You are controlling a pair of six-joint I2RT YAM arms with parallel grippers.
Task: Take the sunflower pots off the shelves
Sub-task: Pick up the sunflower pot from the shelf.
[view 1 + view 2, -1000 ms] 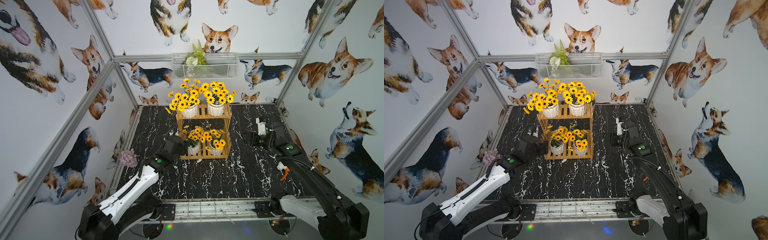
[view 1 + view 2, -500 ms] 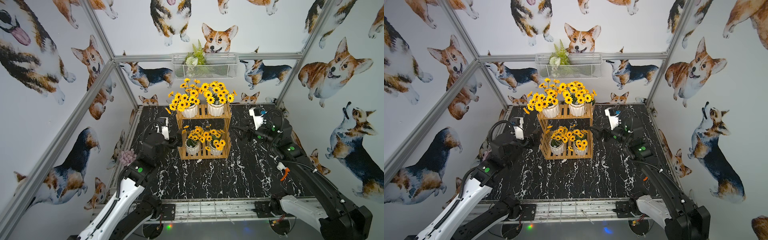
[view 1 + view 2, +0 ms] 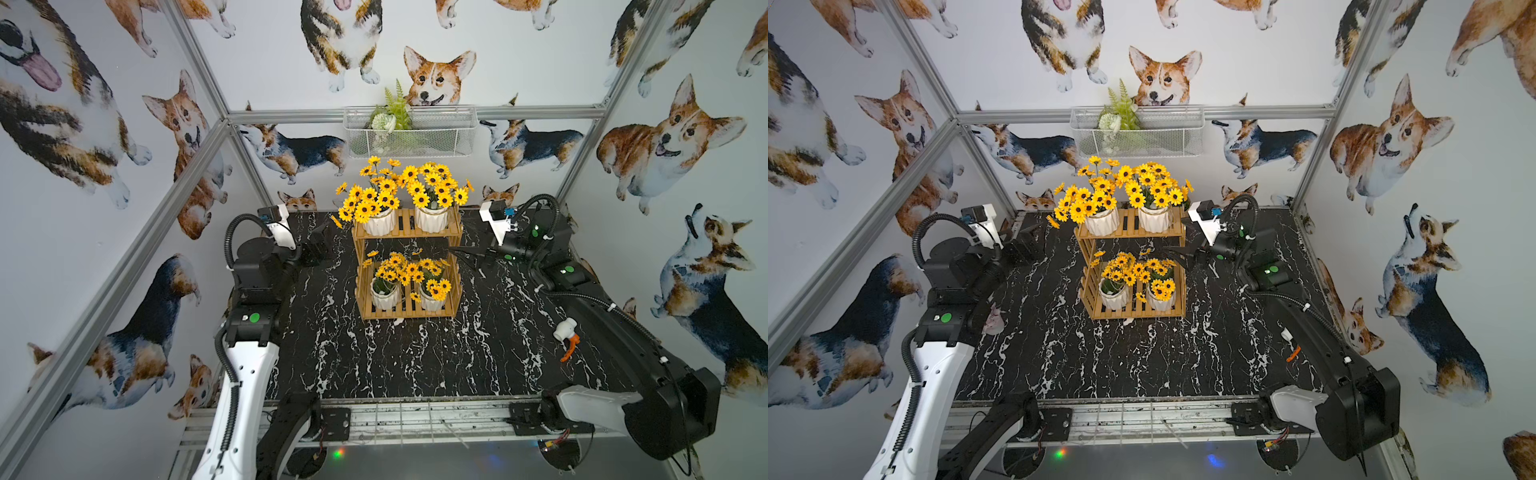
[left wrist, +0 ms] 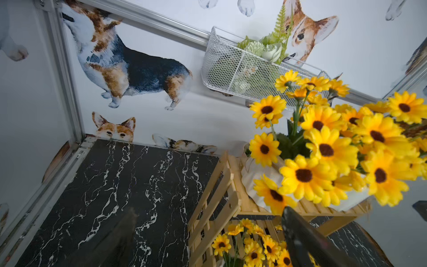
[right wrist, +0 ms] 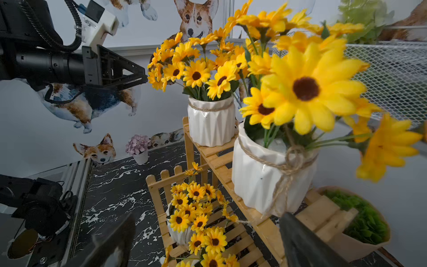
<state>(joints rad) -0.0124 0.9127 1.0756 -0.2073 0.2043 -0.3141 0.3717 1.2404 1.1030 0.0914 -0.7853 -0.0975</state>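
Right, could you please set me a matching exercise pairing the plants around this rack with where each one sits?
Things:
1. fern
2. purple flower pot
3. green foliage bowl

Places:
A. on the tabletop by the left wall
B. tucked low beside the shelves
C. in the wire basket

Pairs: 1-C, 2-A, 3-B

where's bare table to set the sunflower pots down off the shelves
Widest bare patch: black marble tabletop between the shelves and the front rail. Crowded: both shelf flanks, left end effector and right end effector alongside.
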